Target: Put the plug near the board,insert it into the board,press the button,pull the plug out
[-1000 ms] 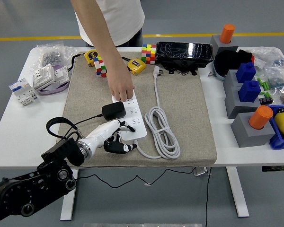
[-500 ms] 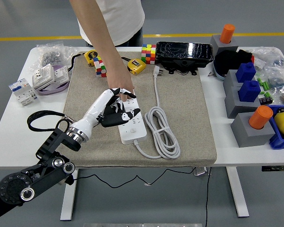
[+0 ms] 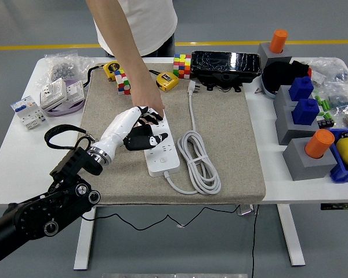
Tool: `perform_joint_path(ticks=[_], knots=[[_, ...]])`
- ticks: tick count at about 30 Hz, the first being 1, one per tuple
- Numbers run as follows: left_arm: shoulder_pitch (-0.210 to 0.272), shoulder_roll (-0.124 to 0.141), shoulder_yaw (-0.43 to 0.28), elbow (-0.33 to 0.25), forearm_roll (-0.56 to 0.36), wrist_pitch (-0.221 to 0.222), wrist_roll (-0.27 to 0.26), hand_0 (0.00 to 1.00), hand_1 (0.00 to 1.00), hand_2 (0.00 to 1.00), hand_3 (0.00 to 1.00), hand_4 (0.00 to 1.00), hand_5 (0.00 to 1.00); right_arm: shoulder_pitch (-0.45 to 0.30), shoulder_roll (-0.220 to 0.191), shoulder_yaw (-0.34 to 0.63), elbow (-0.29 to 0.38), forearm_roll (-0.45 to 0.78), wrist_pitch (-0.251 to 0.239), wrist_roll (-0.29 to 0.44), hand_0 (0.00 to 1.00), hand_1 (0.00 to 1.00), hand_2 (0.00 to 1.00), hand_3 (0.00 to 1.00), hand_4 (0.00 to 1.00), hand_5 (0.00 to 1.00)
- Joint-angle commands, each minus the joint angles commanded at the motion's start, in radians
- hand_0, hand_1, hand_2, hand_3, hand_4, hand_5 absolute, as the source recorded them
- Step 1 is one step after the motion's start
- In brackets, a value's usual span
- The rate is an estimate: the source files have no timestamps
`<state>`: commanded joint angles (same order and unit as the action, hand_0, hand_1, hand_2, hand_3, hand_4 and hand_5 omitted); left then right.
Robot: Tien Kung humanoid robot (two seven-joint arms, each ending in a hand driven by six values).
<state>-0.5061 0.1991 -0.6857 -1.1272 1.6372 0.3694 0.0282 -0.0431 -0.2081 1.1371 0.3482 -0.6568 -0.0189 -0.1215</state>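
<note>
We locate the black blocky power-adapter plug (image 3: 140,141) at the left edge of the white multi-socket power strip board (image 3: 160,152), which lies on the grey-brown felt mat (image 3: 232,150) covering the middle of the white bench (image 3: 11,174). The robot's left hand (image 3: 140,128), white-shelled with black fingertips, is open over the plug: fingers and thumb are stretched out, not yet closed around it, and the plug body sits over the board's sockets. We cannot tell whether the pins are seated. The right hand is out of view.

A person's hand (image 3: 148,105) presses down on the far end of the board, touching the robot's fingertips or nearly so.

We judge the plug to be light, rigid and hard-shelled, with smooth plastic faces that may slip under a loose hold. We recommend gripping it across its two broad side faces, close to the pin end, so that push and pull forces run straight along the pins. The thin black cord (image 3: 64,131) trailing to the left is soft and gives no purchase; we do not pull on it.

The board is light and slides easily on the mat, so we expect it to lift with the plug unless it is held down. Its thick white coiled cable (image 3: 200,162) lies just to the right, clear of the sockets.
</note>
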Motion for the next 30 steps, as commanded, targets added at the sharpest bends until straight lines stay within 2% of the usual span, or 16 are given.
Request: perform_joint_path(ticks=[1,2,7,8,13,14,19,20,25,26,30], knots=[[-0.004,-0.003,0.001,0.012,0.01,-0.001,0.003,0.768,0.835,0.782,0.75,0.844,0.27,0.0,0.0,0.0,0.0,0.001,0.0,0.0,0.549,0.651,0.669,0.573,0.918,0.429],[-0.007,-0.004,0.003,0.022,0.019,0.001,0.003,0.796,0.85,0.8,0.835,0.899,0.262,0.0,0.0,0.0,0.0,0.001,0.0,0.0,0.548,0.651,0.669,0.573,0.917,0.43],[-0.017,-0.005,0.007,0.056,0.027,0.014,-0.002,0.796,0.85,0.8,0.835,0.899,0.262,-0.003,0.0,0.0,-0.001,0.001,0.0,0.0,0.548,0.651,0.669,0.573,0.917,0.43],[-0.018,-0.005,0.008,0.062,0.027,0.014,0.001,0.771,0.787,0.762,0.768,0.864,0.251,-0.004,0.0,-0.001,-0.002,0.001,0.0,0.0,0.548,0.651,0.67,0.573,0.917,0.43],[-0.021,-0.004,0.009,0.088,0.024,0.009,0.021,0.771,0.787,0.762,0.768,0.864,0.251,-0.003,0.001,-0.002,-0.001,0.002,0.001,0.0,0.548,0.651,0.67,0.573,0.917,0.43],[-0.021,-0.005,0.009,0.096,0.021,0.004,0.03,0.63,0.649,0.573,0.609,0.792,0.219,-0.003,0.001,-0.003,0.0,0.002,0.001,0.0,0.548,0.651,0.669,0.572,0.917,0.429],[-0.024,-0.006,0.01,0.118,0.01,-0.011,0.05,0.63,0.649,0.573,0.609,0.792,0.219,-0.003,0.0,-0.004,0.001,0.001,0.0,0.001,0.548,0.651,0.669,0.572,0.917,0.429],[-0.024,-0.007,0.01,0.121,0.008,-0.013,0.053,0.47,0.482,0.494,0.541,0.724,0.152,-0.003,0.0,-0.003,0.0,0.001,0.0,0.001,0.549,0.651,0.669,0.572,0.917,0.429],[-0.029,-0.008,0.012,0.129,-0.007,-0.009,0.042,0.47,0.482,0.494,0.541,0.724,0.152,-0.003,0.0,-0.002,0.0,0.001,0.0,0.001,0.549,0.651,0.669,0.572,0.917,0.429],[-0.029,-0.008,0.011,0.131,-0.01,-0.006,0.04,0.38,0.367,0.381,0.497,0.554,0.002,-0.002,0.0,-0.001,0.0,0.001,-0.001,0.001,0.549,0.651,0.669,0.572,0.917,0.43],[-0.03,-0.01,0.012,0.132,-0.018,0.001,0.027,0.38,0.367,0.381,0.497,0.554,0.002,-0.002,0.0,-0.002,0.001,0.001,-0.001,0.001,0.549,0.651,0.669,0.572,0.917,0.43]])
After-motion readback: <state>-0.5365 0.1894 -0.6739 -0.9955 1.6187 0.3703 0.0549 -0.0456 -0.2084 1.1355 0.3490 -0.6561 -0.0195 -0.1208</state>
